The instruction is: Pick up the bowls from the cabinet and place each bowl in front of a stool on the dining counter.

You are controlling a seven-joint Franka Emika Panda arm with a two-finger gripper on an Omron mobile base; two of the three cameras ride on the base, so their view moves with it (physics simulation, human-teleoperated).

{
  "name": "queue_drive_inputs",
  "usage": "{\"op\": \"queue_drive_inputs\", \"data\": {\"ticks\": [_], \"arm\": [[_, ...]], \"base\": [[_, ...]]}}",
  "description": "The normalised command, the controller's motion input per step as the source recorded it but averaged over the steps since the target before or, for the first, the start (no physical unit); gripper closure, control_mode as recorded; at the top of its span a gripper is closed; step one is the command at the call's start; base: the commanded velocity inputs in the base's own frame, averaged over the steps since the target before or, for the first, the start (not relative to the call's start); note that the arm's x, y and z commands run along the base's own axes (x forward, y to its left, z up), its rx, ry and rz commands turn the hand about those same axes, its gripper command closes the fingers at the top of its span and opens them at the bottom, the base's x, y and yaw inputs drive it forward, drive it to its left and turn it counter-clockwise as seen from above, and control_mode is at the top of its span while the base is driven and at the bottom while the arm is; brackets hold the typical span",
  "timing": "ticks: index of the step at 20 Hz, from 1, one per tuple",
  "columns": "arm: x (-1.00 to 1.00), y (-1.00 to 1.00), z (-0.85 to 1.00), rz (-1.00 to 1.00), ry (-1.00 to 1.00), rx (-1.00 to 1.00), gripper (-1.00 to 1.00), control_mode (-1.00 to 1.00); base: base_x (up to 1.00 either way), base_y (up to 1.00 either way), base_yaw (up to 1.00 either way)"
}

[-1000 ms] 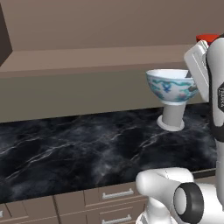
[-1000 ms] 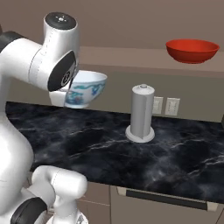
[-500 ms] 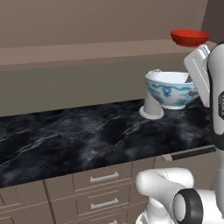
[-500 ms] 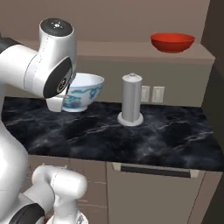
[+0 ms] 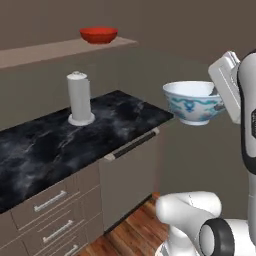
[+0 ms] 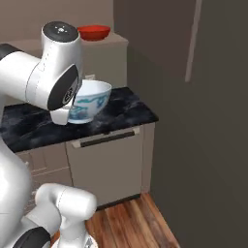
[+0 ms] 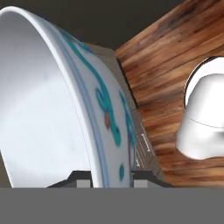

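Off the desk's right end, over wood floor: patterned bowl (image 5: 194,102) hangs in the claw (image 7: 111,177), pinched narrow across its rim wall. Glazed porcelain: rigid, slick, chips easily; a thin rim grip risks it swinging, so keep it level. Red bowl (image 5: 99,35), glossy, sits near the cabinet ledge's (image 5: 45,51) right end.

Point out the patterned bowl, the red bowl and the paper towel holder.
patterned bowl (image 5: 192,106), left base view, painted outer wall.
red bowl (image 5: 99,35), left base view, outer side.
paper towel holder (image 5: 79,99), left base view, upright roll.
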Motion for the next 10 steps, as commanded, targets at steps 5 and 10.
{"op": "queue_drive_inputs", "data": {"ticks": [5, 10], "arm": [[0.0, 0.0, 0.0, 0.0, 0.0, 0.0, 1.0, 1.0], [0.0, 0.0, 0.0, 0.0, 0.0, 0.0, 1.0, 1.0]], "base": [[-0.39, 0.0, -0.99], [-0.51, 0.0, -0.97]]}}
